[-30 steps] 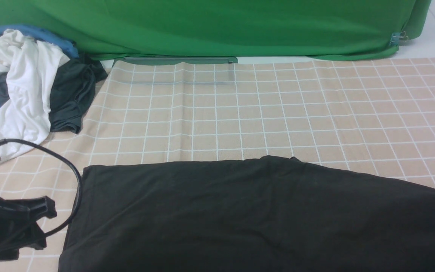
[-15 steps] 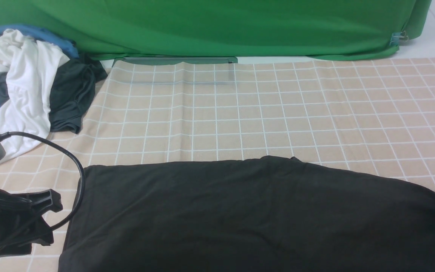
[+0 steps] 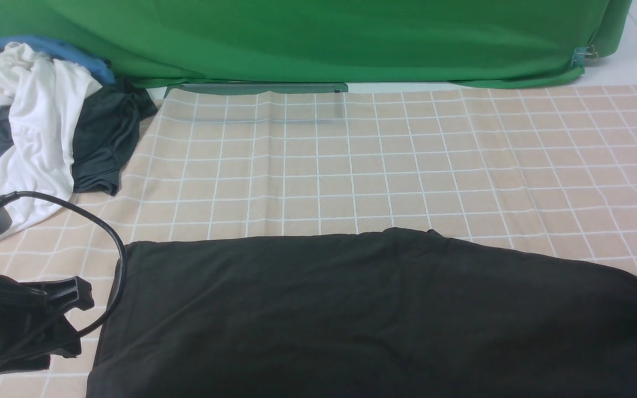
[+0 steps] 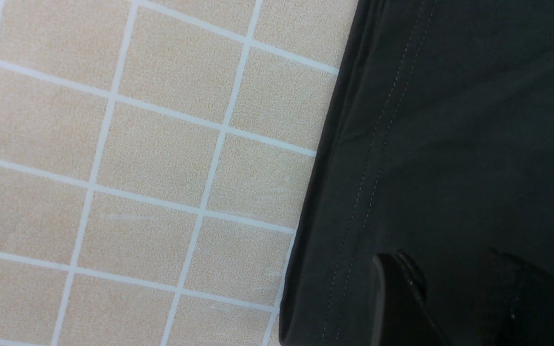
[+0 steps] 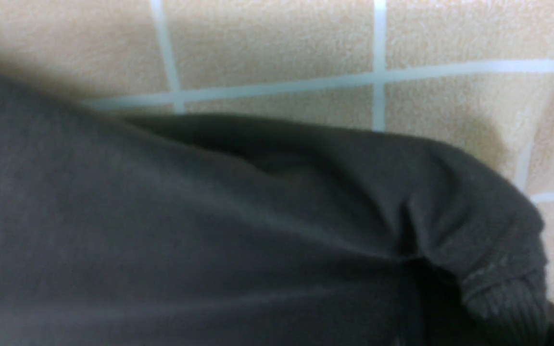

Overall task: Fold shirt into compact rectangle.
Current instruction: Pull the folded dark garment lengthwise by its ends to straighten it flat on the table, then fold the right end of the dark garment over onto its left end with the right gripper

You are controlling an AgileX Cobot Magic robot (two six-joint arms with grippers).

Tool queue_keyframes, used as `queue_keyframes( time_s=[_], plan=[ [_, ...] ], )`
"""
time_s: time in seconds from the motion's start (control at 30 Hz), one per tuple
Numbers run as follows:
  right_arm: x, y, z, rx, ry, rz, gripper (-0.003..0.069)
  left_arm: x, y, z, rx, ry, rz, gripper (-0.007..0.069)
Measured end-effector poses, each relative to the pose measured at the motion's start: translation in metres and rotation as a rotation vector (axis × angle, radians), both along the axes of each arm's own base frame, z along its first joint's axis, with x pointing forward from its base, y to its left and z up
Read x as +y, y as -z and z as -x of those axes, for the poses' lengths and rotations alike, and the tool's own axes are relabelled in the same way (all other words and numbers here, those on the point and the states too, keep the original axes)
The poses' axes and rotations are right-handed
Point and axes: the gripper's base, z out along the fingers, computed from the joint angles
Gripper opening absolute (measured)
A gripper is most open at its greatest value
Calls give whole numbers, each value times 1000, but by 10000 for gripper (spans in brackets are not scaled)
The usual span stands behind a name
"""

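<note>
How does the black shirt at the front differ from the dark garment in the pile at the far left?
The black shirt lies spread flat on the checked cloth; the dark garment is crumpled in a heap. The black shirt lies alone; the dark garment sits partly under a white garment. The black shirt shows far more area than the dark garment. Both are dark, no print showing.

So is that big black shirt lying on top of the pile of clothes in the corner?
No, the shirt lies spread on the checked cloth, clear of the pile of clothes at the far left.
</note>
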Motion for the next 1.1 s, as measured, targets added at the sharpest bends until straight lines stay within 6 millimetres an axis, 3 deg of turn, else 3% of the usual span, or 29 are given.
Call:
queue_keyframes(
  time_s=[0.03,0.2,0.43,0.6,0.7,0.8,0.93,1.1],
  plan=[
    [0,-19,2,-36,0,13,93,0,0,0,2,0,1,215],
    [-1,-70,10,-183,-18,86,93,-1,0,1,7,7,6,215],
    [1,-76,17,-168,-14,78,93,-2,0,1,10,13,14,215],
    [14,-87,16,-201,11,-55,93,-2,0,1,10,11,22,215],
    [37,-108,16,-261,-34,-154,92,-3,0,1,10,10,27,215],
    [71,-132,15,-311,-130,-231,92,-4,0,1,9,7,39,215],
    [131,-160,17,-363,-294,-302,92,-4,-7,-2,-6,9,42,215],
    [211,-181,25,-424,-463,-401,92,-3,-33,-10,-75,10,30,215]
  ],
)
